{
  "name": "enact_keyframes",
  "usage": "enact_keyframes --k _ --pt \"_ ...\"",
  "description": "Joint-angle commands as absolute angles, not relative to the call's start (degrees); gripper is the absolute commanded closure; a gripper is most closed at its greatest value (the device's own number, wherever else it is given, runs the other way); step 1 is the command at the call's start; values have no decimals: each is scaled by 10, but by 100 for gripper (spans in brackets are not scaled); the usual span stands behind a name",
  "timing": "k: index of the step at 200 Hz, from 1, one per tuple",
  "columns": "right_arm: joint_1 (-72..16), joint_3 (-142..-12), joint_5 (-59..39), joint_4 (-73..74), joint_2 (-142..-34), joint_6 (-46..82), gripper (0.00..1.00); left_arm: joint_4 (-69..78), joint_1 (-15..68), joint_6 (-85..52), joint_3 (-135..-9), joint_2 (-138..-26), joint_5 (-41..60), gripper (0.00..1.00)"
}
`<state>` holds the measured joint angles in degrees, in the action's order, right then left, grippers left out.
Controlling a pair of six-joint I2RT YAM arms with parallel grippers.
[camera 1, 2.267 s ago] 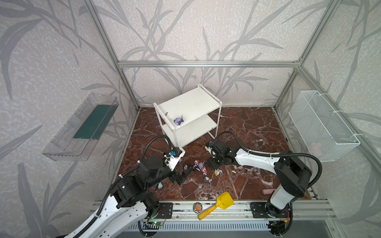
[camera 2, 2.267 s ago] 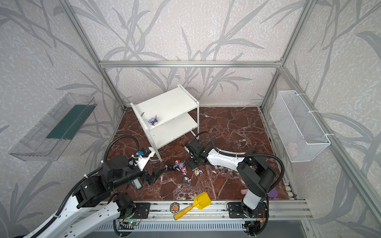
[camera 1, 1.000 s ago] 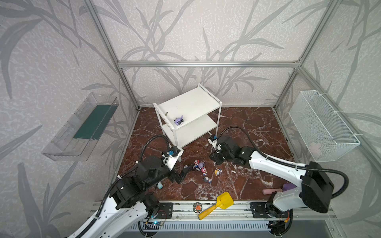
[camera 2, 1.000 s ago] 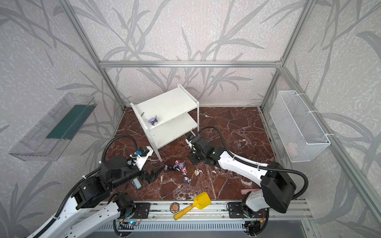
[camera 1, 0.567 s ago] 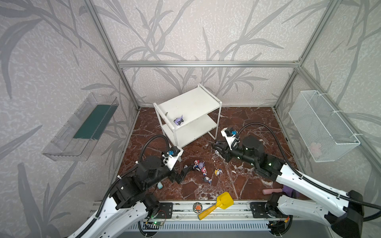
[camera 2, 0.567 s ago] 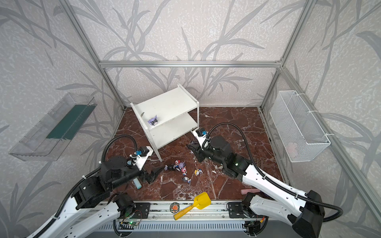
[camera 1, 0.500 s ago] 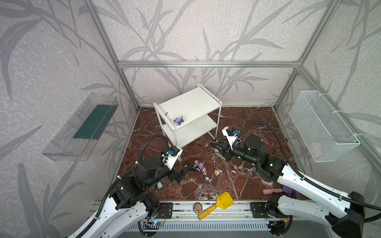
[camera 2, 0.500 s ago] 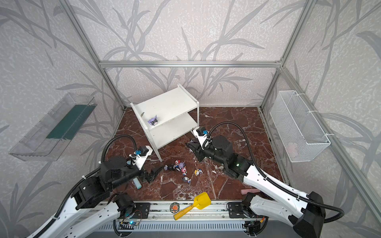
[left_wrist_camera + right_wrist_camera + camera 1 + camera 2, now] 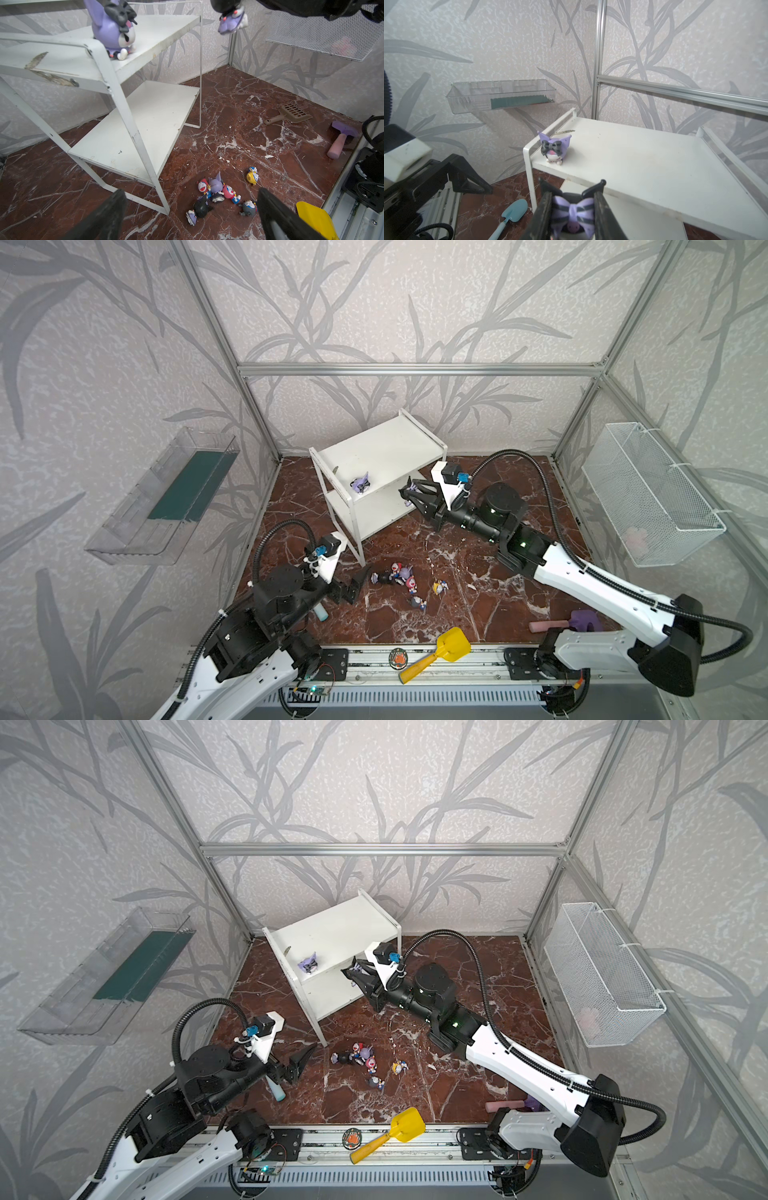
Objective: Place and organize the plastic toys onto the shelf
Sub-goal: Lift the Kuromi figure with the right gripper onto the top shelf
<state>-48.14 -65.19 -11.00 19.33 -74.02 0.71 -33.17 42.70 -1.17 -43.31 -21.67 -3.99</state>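
Two things on the front rail: a yellow scoop (image 9: 451,645) and a small round disc (image 9: 400,657), nearest of all.
Left gripper (image 9: 358,584): raised well above the floor on the left, fingers spread wide with nothing between them. The foot of the shelf's front leg stands well below its tips.
Teal shovel (image 9: 515,208): flat on the floor beside the left arm.
Floor toys (image 9: 401,574): six plastic toys in a loose heap on the marble between the arms, below and past the left fingertips. The black toy (image 9: 382,577) lies closest to them; the yellow-headed toy (image 9: 438,587) and the grey-headed toy (image 9: 417,602) lie a little apart.
Right-side clutter: a pink-handled tool (image 9: 340,139) near the right arm's base and a brown slotted scoop (image 9: 293,113) farther back, both well apart from the heap.
Right gripper (image 9: 407,492): raised and pinching a bow toy (image 9: 572,214), purple and black with a striped bow. It hangs in the air just off the top board's edge, not touching it.
Shelf (image 9: 386,448): white with two tiers and raised rails at both ends. One purple toy (image 9: 360,483) stands upright near the top board's front-left corner.
Walls: a clear tray (image 9: 166,497) on the left and a wire basket (image 9: 648,493) on the right.
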Motion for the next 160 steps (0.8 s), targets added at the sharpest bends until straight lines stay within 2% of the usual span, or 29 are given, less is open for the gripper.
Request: enact_keyframes --k 1,66,160 --pt "-473 -685 -125 271 -775 6 71 -318 422 -13 -425 -214 -56 1" --pt "-470 -731 -104 355 -871 26 72 -309 405 -14 -423 -211 -56 1" --pt "-471 -747 -70 402 -922 47 72 -247 398 3 -445 -234 -19 1"
